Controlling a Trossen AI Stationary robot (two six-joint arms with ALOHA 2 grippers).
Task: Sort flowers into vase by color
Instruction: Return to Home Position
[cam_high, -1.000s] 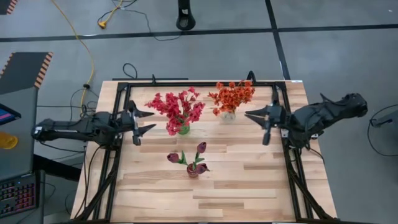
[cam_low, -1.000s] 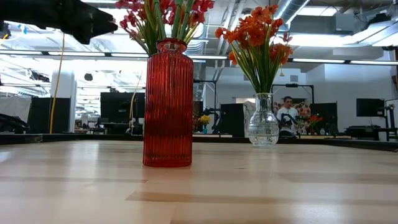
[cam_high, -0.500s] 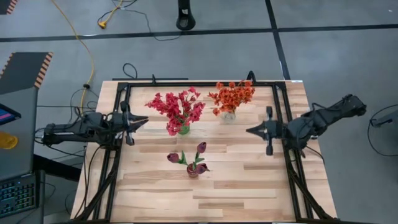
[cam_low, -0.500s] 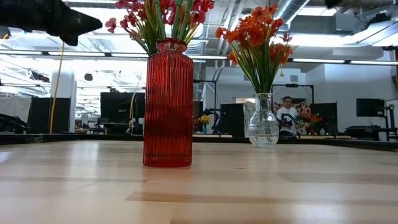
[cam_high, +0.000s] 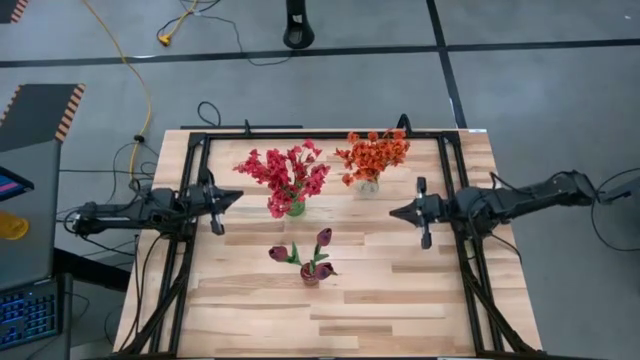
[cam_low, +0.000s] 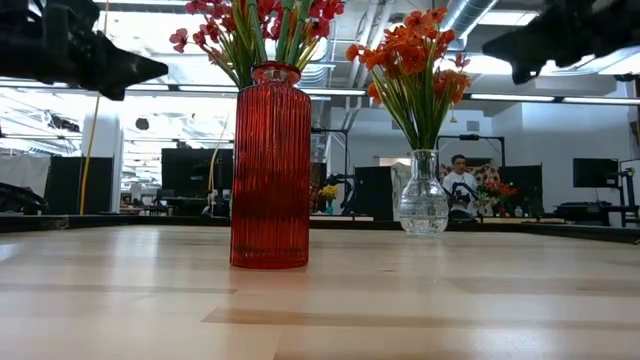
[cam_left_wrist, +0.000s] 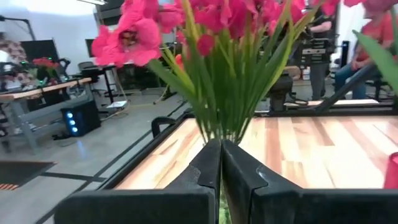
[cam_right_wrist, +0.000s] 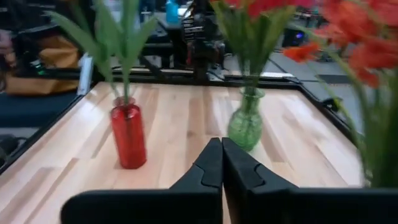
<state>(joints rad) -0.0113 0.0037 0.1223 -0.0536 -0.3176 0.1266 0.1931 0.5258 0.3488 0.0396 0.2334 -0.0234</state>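
Pinkish-red flowers (cam_high: 288, 172) stand in a green vase (cam_right_wrist: 245, 125) at the table's middle. Orange flowers (cam_high: 373, 154) stand in a clear vase (cam_low: 424, 196) farther right. Dark maroon tulip buds (cam_high: 322, 238) stand in a red ribbed vase (cam_low: 270, 165) nearer the front edge. My left gripper (cam_high: 238, 197) hovers shut, left of the pinkish-red bunch, pointing at its green stalks (cam_left_wrist: 227, 93). To the right of the vases, my right gripper (cam_high: 392, 212) hovers shut and points left toward them. Neither holds anything.
A black metal frame (cam_high: 300, 134) runs around the wooden tabletop (cam_high: 380, 300), and both arms reach in over its side rails. Bare wood lies in front of the red vase. Beyond the table, a person (cam_low: 462, 185) sits in the room.
My left gripper has shut and drawn back a little toward the table's left edge, away from the pinkish-red flowers, sinking slightly. My right gripper has moved toward the near edge and come down, its arm stretching out flatter. The flowers and vases have stayed put.
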